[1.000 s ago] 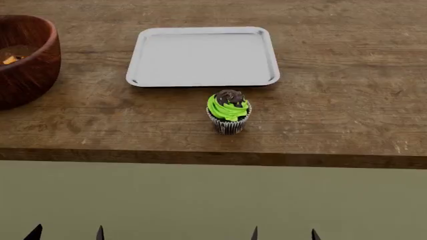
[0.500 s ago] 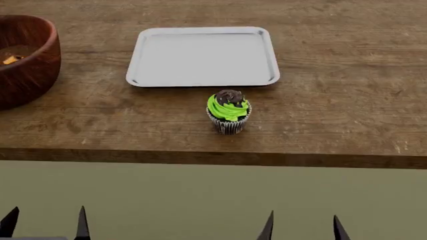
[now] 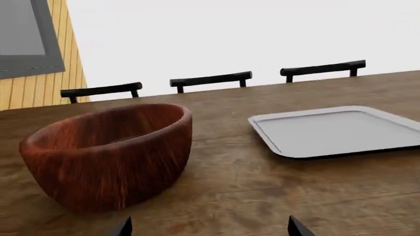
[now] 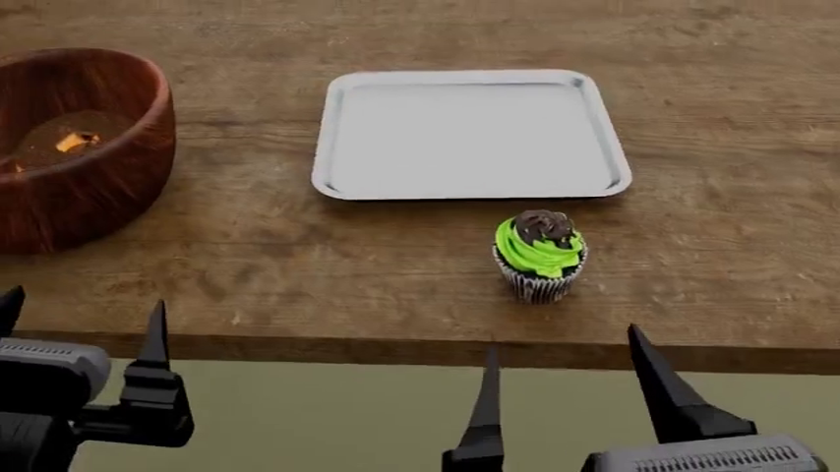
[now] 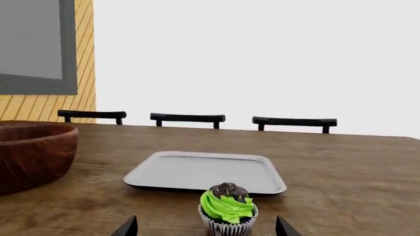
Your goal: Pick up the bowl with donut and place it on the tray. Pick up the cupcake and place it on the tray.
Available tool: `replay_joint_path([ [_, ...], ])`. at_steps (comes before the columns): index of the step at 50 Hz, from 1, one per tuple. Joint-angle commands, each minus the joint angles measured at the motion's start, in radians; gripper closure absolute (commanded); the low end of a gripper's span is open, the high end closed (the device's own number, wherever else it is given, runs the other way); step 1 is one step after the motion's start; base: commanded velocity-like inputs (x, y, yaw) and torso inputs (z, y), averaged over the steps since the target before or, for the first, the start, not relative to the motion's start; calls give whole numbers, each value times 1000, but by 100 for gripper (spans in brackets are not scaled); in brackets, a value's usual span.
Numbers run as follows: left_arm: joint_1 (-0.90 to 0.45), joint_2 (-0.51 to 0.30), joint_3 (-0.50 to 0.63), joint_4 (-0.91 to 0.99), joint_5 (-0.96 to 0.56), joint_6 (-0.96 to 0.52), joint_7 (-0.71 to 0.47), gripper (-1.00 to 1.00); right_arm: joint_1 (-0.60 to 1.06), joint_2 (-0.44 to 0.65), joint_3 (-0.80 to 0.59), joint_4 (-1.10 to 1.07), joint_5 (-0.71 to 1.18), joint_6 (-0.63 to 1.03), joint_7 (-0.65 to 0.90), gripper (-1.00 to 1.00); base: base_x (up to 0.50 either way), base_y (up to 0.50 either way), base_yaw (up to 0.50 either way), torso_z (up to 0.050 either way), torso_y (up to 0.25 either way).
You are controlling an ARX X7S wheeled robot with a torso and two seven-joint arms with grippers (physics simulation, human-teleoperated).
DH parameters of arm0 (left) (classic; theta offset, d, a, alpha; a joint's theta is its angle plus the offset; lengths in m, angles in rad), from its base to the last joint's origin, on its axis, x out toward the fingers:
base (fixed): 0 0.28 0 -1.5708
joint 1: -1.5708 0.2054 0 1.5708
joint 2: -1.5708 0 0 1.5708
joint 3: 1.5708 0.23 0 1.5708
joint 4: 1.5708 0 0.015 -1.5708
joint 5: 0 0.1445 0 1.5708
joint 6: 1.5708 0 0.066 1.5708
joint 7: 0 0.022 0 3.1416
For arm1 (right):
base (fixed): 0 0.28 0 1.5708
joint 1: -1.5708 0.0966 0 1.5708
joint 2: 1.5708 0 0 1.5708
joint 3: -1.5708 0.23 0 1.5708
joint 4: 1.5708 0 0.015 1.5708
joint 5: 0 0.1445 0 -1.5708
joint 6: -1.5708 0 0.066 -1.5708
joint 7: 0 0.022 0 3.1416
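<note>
I noted both grippers, left [image 4: 82, 320] and right [image 4: 568, 359], spread wide and empty short of the table [image 4: 393, 275] edge, lined up for their targets: bowl [image 4: 73, 147] with donut [image 4: 73, 141] at ten o'clock, cupcake [image 4: 540, 255] at six o'clock of the bare tray [image 4: 470, 133].

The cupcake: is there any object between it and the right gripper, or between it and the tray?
Nothing visible stands in the way. The right gripper is open at the table's near edge, with only bare wood between it and the cupcake. Beyond the cupcake lies the tray, again with only bare wood between. The bowl sits far off to the left.
</note>
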Motion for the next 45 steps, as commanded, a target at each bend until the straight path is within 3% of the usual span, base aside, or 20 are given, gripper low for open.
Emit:
replay_joint_path([
  [1, -29, -20, 19, 85, -13, -100, 0, -100, 10, 22, 9, -97, 48, 39, -11, -100, 207, 488, 0, 0, 0],
  [14, -29, -35, 18, 87, -27, -103, 5, -100, -5, 44, 37, -170, 71, 46, 3, -100, 129, 500, 0, 0, 0],
  [25, -167, -40, 57, 121, -33, -264, -3, -100, 85, 24, 133, -186, 264, 229, 44, -100, 0, 0, -83, 0, 0],
  [35, -264, -26, 90, 152, -50, -392, -5, -100, 88, 42, 94, -193, 244, 231, 46, -100, 0, 0, -500, 0, 0],
  [45, -290, -23, 90, 174, -60, -426, -10, -100, 69, 55, 97, -215, 284, 198, 8, -100, -14, -185, 0, 0, 0],
])
